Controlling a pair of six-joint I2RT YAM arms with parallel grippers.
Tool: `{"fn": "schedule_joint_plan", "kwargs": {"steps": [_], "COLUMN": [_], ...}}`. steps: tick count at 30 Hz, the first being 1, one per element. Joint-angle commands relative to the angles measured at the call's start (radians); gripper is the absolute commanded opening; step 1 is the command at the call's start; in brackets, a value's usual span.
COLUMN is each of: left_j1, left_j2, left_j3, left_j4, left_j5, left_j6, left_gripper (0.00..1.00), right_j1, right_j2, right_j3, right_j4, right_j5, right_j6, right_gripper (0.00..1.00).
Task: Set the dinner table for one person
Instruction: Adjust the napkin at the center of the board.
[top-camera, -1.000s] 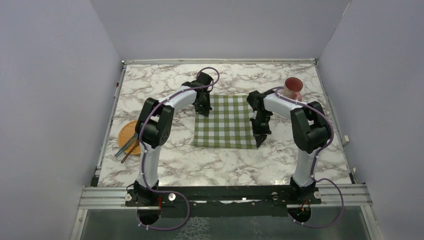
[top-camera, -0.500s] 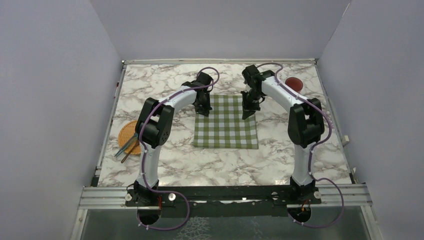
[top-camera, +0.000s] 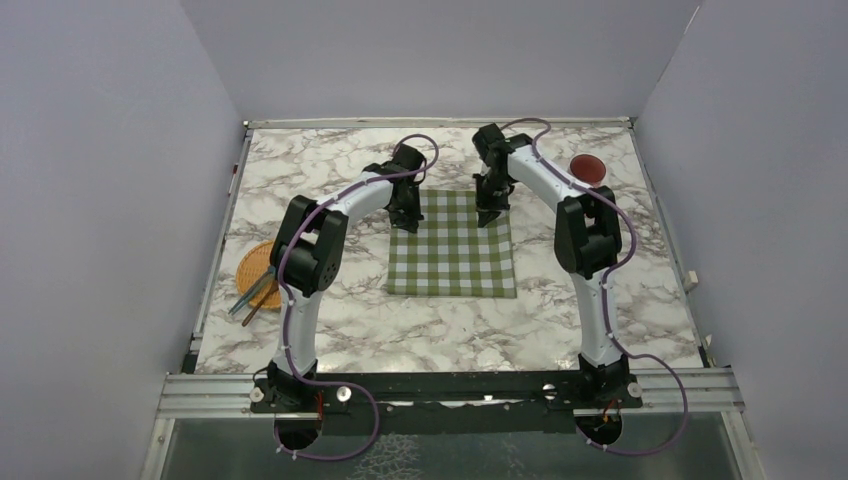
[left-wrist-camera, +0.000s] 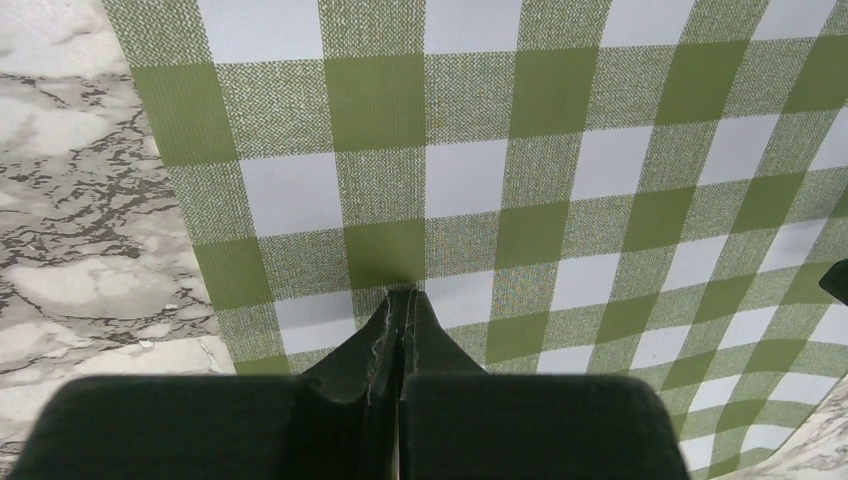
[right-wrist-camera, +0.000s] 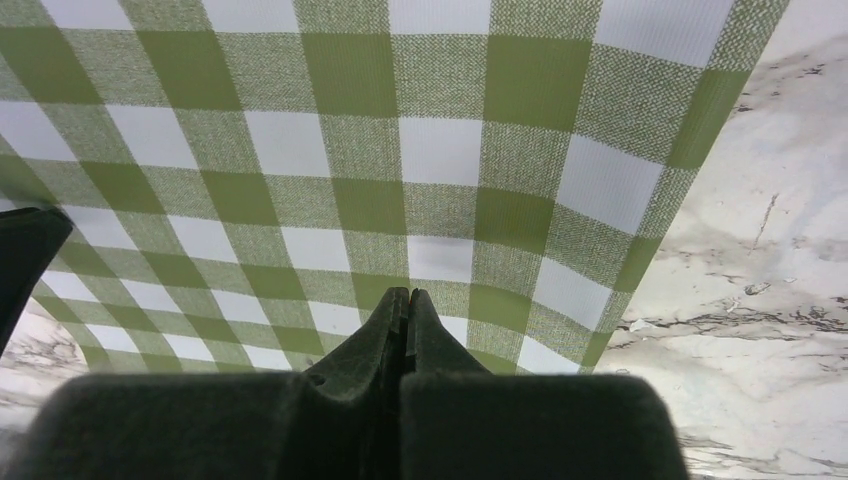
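Observation:
The dinner table is white marble with grey veins. A green-and-white checked cloth lies flat at its middle. My left gripper is shut, its tips down on the cloth's far left corner; in the left wrist view no fold shows between the jaws. My right gripper is shut with its tips on the cloth's far right corner, about three checks in from the edge in the right wrist view. A red cup stands at the far right, apart from both grippers.
A round wicker plate lies at the table's left edge, with cutlery sticking out over its near side. A metal frame edges the tabletop, and lilac walls close in three sides.
My right arm swung from the cloth's near right edge up to its far right corner. The cloth's near right corner has not moved. The left arm has not moved.

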Motion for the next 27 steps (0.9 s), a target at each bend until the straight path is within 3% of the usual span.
{"fn": "schedule_joint_plan", "kwargs": {"steps": [1, 12, 16, 18, 21, 25, 27], "left_j1": [0.000, 0.000, 0.003, 0.008, 0.031, 0.074, 0.078], "left_j2": [-0.066, -0.251, -0.311, -0.340, -0.393, -0.450, -0.472], "left_j3": [-0.008, 0.078, 0.120, 0.123, 0.101, 0.070, 0.056], "left_j4": [0.001, -0.145, -0.219, -0.241, -0.246, -0.249, -0.260], "left_j5": [-0.084, -0.201, -0.342, -0.396, -0.453, -0.509, -0.584], "left_j6": [0.017, 0.050, 0.056, 0.058, 0.074, 0.155, 0.203], "left_gripper": [0.00, 0.00, 0.03, 0.06, 0.23, 0.49, 0.66], "right_j1": [-0.003, -0.004, 0.000, 0.001, 0.016, 0.074, 0.107], "right_j2": [-0.028, -0.149, -0.215, -0.228, -0.218, -0.189, -0.165], "right_j3": [-0.016, -0.084, -0.114, -0.111, -0.075, -0.001, 0.046], "right_j4": [-0.012, 0.030, 0.089, 0.107, 0.117, 0.121, 0.111], "right_j5": [0.018, -0.147, -0.280, -0.353, -0.455, -0.471, -0.468], "right_j6": [-0.006, -0.066, -0.108, -0.112, -0.109, -0.100, -0.098], "right_gripper": [0.01, 0.02, 0.19, 0.35, 0.49, 0.59, 0.72]}}
